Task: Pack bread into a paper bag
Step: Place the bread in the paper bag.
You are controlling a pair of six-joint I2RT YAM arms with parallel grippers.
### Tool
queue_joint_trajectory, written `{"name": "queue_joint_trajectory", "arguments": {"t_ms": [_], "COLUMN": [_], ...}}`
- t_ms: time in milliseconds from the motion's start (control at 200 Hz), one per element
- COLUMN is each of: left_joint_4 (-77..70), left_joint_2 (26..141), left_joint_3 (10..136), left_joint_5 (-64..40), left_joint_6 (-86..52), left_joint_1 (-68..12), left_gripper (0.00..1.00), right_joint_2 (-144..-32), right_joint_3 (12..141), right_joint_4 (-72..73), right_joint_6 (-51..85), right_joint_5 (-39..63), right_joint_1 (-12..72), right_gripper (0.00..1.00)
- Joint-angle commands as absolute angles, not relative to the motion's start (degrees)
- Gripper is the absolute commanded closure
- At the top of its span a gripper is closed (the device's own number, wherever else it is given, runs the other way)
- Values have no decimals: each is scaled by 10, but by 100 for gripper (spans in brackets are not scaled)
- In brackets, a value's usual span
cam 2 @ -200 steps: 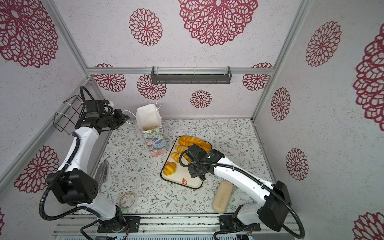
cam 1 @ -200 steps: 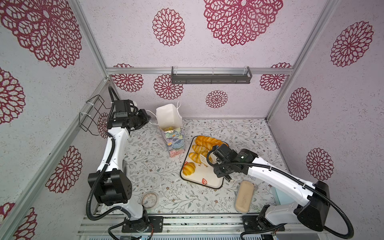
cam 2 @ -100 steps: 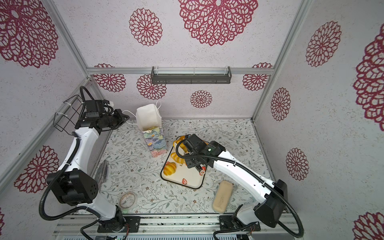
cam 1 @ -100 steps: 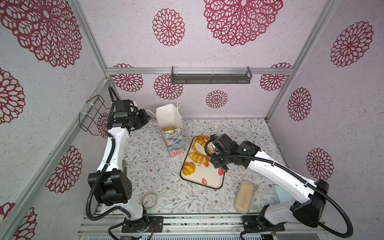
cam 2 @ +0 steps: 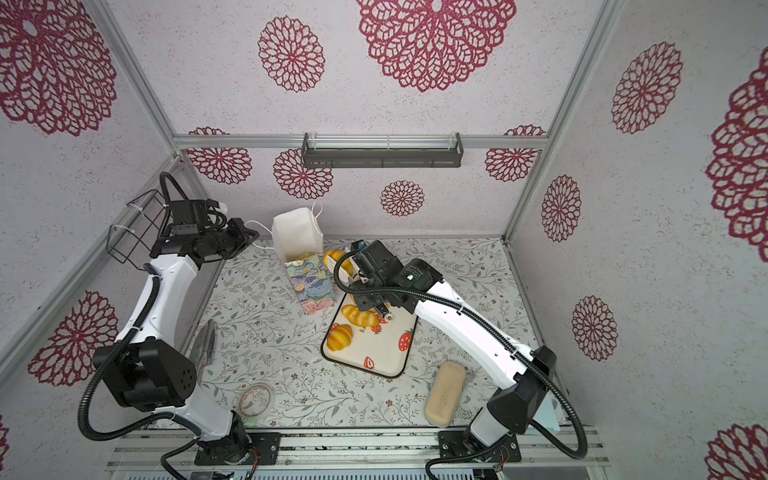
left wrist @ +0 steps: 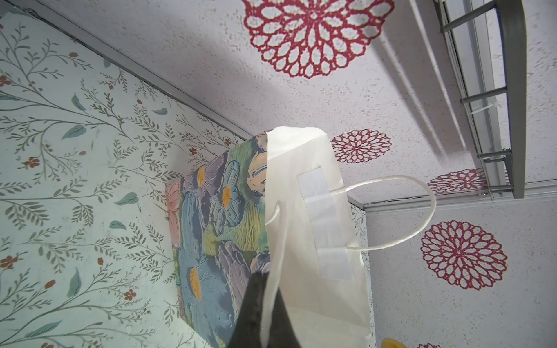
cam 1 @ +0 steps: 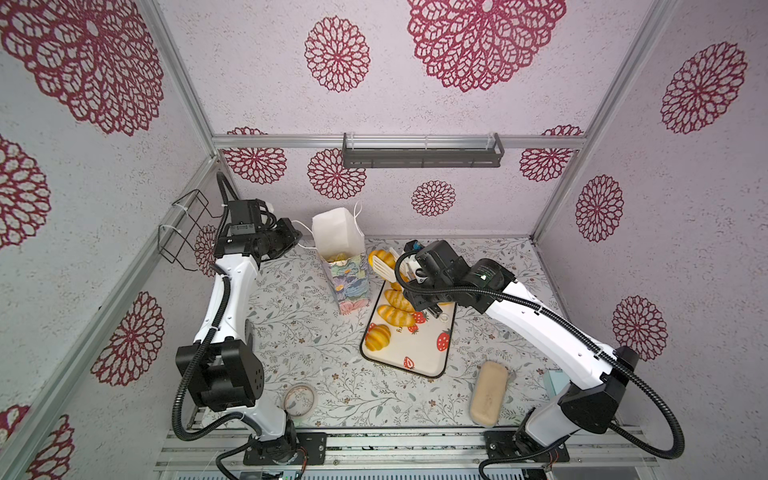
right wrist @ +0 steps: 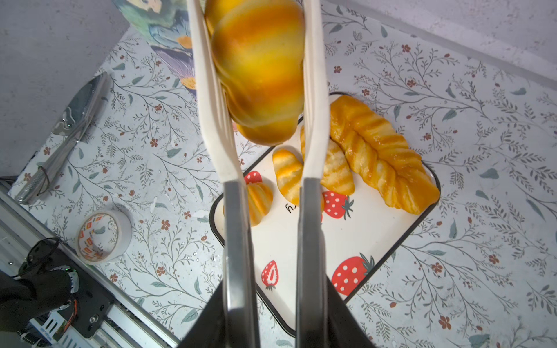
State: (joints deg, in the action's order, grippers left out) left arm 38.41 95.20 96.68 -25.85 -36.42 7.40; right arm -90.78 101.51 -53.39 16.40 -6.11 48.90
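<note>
Clamped on the tongs [right wrist: 238,241], the right gripper's [right wrist: 275,328] jaws press the white tips against a striped roll [right wrist: 259,69], lifted near the tray's [right wrist: 376,229] far end. More bread [right wrist: 382,156] lies on the tray. Just to the left, the paper bag [cam 1: 347,278] stands upright. Farthest left, the left gripper's [left wrist: 265,319] jaws pinch together on its cord handle [left wrist: 272,271].
</note>
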Motion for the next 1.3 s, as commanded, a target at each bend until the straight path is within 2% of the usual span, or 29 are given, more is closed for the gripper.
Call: {"name": "queue_joint_trajectory", "arguments": {"t_ms": [0, 836, 1291], "left_joint_4": [377, 377, 373], "left_joint_2": [958, 962, 962], "left_joint_3": [963, 963, 960], "left_joint_5": [-253, -252, -257], "left_joint_6": [-359, -358, -362], "left_joint_1": [76, 75, 76], "left_gripper": [100, 100, 100], "right_joint_2": [-911, -1127, -1192], "right_joint_3": [1064, 1412, 1425], "right_joint_4": [-507, -531, -476], "right_joint_6": [144, 99, 109], "right_joint_5": [-59, 3, 36], "right_joint_1": [487, 487, 466], "right_gripper": [60, 60, 60]}}
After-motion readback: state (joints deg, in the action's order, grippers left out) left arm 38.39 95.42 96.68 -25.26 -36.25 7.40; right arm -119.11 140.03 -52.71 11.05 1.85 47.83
